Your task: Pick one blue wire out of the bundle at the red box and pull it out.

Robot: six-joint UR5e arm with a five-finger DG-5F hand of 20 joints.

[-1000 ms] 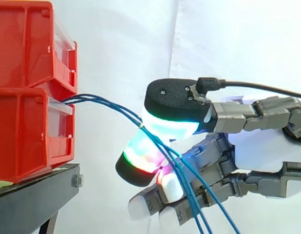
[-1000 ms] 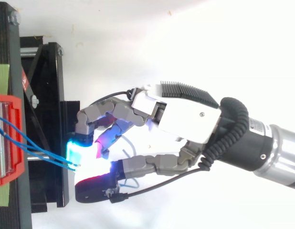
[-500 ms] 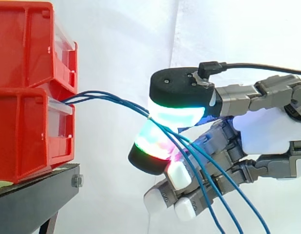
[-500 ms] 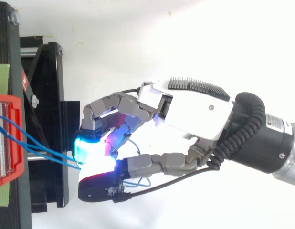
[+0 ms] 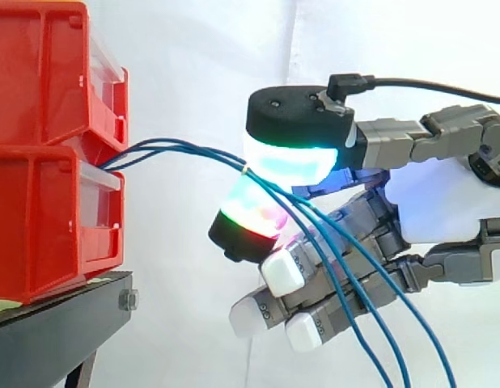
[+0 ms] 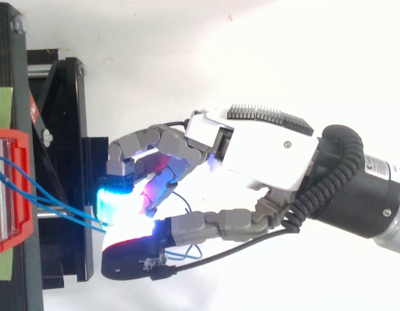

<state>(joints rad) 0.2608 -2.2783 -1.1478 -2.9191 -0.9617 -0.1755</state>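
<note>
Two red bins are stacked at the left, the lower red bin [image 5: 40, 218] under the upper one [image 5: 40, 73]. Thin blue wires [image 5: 185, 149] leave the gap between them, arch to the right and hang down past the hand [image 5: 444, 210]. The hand's glowing cyan-green pad [image 5: 290, 158] and a green-red pad [image 5: 250, 214] pinch the wires where they converge, a short way right of the bins. The other fingers curl below, with the wires trailing across them. From above, the hand [image 6: 265, 152] reaches left toward the red box [image 6: 15, 139].
The bins rest on a black stand [image 5: 56, 331], whose frame [image 6: 64, 129] lies under the fingertips in the top view. A white curtain backs the scene. Open space lies right of the bins, around and below the hand.
The hand has risen and shifted slightly right with the wires pinched. The wires' arch by the bins sits higher, and their hanging ends have swung to the right.
</note>
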